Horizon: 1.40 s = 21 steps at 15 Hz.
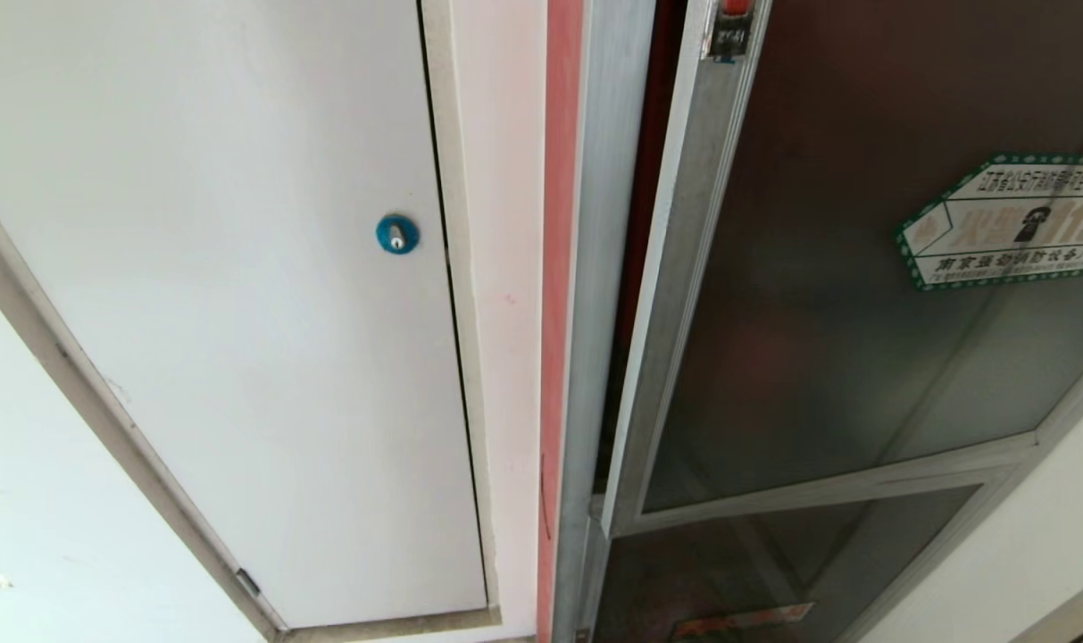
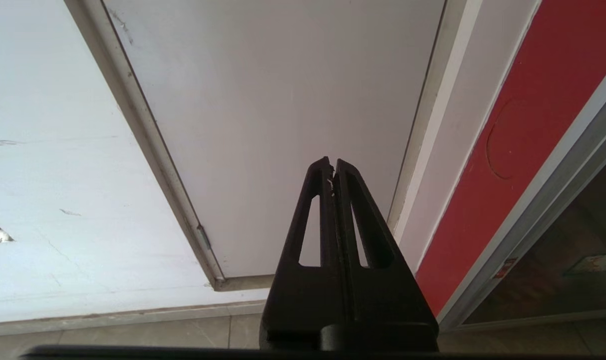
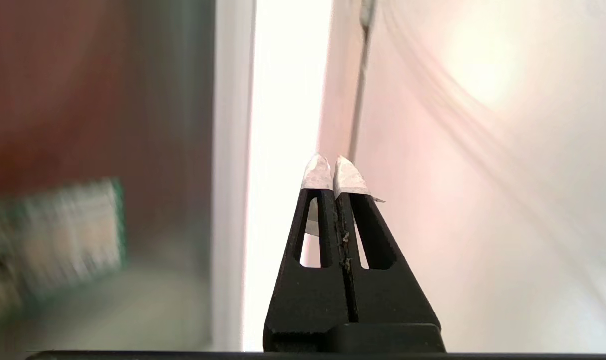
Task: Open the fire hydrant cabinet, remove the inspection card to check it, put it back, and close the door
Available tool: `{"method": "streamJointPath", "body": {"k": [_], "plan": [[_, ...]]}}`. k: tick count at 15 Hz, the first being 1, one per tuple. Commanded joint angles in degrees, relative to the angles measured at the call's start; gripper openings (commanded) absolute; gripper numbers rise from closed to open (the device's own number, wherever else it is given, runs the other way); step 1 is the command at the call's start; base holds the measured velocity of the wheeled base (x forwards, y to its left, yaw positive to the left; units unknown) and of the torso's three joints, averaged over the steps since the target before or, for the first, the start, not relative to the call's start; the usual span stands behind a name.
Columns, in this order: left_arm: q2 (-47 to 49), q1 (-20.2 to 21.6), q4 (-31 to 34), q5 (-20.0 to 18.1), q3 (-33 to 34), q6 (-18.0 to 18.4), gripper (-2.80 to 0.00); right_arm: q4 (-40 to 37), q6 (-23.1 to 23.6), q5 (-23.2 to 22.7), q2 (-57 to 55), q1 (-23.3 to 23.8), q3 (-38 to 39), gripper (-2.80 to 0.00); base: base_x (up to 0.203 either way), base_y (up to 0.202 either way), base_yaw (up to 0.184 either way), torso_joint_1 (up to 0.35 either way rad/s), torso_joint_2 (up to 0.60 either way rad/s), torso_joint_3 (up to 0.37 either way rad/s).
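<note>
The fire hydrant cabinet (image 1: 595, 268) has an aluminium frame. Its dark smoky glass door (image 1: 845, 295) carries a green-bordered hexagonal sticker (image 1: 1010, 223). The door's left edge stands slightly off the frame, and a narrow dark red gap (image 1: 644, 179) shows there. The inspection card is hidden. Neither gripper shows in the head view. My right gripper (image 3: 332, 165) is shut on nothing, its tips wrapped in white tape, and it points at pale wall beside the blurred door (image 3: 133, 125) and sticker (image 3: 58, 235). My left gripper (image 2: 332, 167) is shut and empty, facing the white panel.
A plain white panel door (image 1: 237, 313) with a blue round lock (image 1: 396, 234) stands left of the cabinet. Below the glass door is a smaller dark panel (image 1: 755, 572) with a red strip label. Tiled floor (image 2: 133, 335) lies under the left gripper.
</note>
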<state>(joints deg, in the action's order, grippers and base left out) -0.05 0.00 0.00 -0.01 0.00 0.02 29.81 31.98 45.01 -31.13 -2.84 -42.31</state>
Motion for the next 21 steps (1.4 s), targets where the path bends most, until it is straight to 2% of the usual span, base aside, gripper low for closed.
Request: {"method": "streamJointPath", "body": {"k": [1,4,6,7,10,11,14,17,19,21], "plan": [[0.05,0.0,0.0,0.01,0.0,-0.02,-2.8,-2.75,-0.07,-0.35,8.72,1.17,4.17,-2.8,0.0,0.0,0.0,0.0,0.0,0.0],[0.05,0.0,0.0,0.01,0.0,-0.02,-2.8,-8.42,-0.97,-1.67,16.01,1.64,11.35,-2.8,0.0,0.0,0.0,0.0,0.0,0.0],[0.05,0.0,0.0,0.01,0.0,-0.02,-2.8,-9.1,-4.38,-5.23,17.86,1.09,18.15,-2.8,0.0,0.0,0.0,0.0,0.0,0.0],[-0.03,0.0,0.0,0.01,0.0,-0.02,-2.8,-9.36,-8.95,-9.54,18.17,1.0,21.42,-2.8,0.0,0.0,0.0,0.0,0.0,0.0],[0.05,0.0,0.0,0.01,0.0,-0.02,-2.8,-12.17,-24.18,-28.0,18.9,0.99,29.26,-2.8,0.0,0.0,0.0,0.0,0.0,0.0],[0.05,-0.08,0.0,0.01,0.0,-0.02,-2.8,-14.92,-27.49,-34.67,20.06,1.21,30.89,-2.8,0.0,0.0,0.0,0.0,0.0,0.0],[-0.01,0.0,0.0,0.01,0.0,-0.02,-2.8,-27.14,-29.78,-46.68,29.04,1.81,33.33,-2.8,0.0,0.0,0.0,0.0,0.0,0.0],[0.05,0.0,0.0,0.01,0.0,-0.02,-2.8,-32.56,-30.11,-50.33,31.04,1.96,35.69,-2.8,0.0,0.0,0.0,0.0,0.0,0.0],[0.05,0.0,0.0,0.01,0.0,-0.02,-2.8,-31.38,-29.95,-50.21,31.04,1.96,38.65,-2.8,0.0,0.0,0.0,0.0,0.0,0.0],[-0.02,0.0,0.0,0.01,0.0,-0.02,-2.8,-29.22,-29.14,-47.75,31.04,1.96,41.07,-2.8,0.0,0.0,0.0,0.0,0.0,0.0]]}}
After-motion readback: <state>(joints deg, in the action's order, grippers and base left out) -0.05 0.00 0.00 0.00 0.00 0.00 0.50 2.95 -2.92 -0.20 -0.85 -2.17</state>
